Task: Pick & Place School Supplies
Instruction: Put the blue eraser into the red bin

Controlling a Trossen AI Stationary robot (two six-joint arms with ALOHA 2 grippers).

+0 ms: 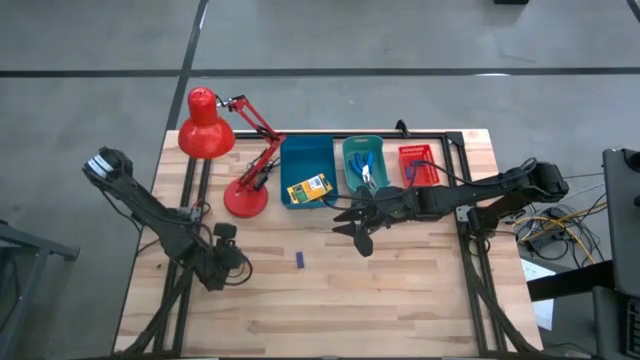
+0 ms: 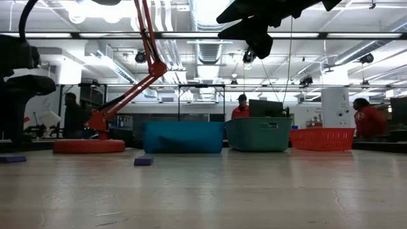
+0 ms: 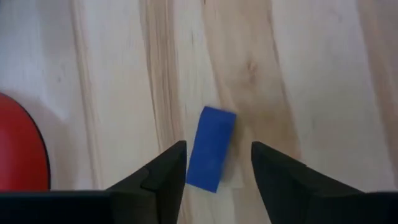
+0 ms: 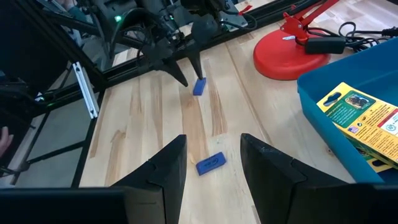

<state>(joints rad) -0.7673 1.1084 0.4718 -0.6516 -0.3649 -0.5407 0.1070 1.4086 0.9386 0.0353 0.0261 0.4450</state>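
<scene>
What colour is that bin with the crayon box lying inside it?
Blue. The bin holding the yellow-and-green crayon box shows best in the high view.

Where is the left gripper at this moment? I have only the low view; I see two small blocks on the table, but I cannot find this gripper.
Observer: The left gripper is low over the table beside the red lamp base, with its fingers open on either side of one blue block.
Operator: And the other block?
Observer: The second block lies alone between the left gripper and the open right gripper, touching neither.
Operator: What is inside the blue bin?
Observer: A yellow-and-green crayon box lies in the blue bin.
</scene>
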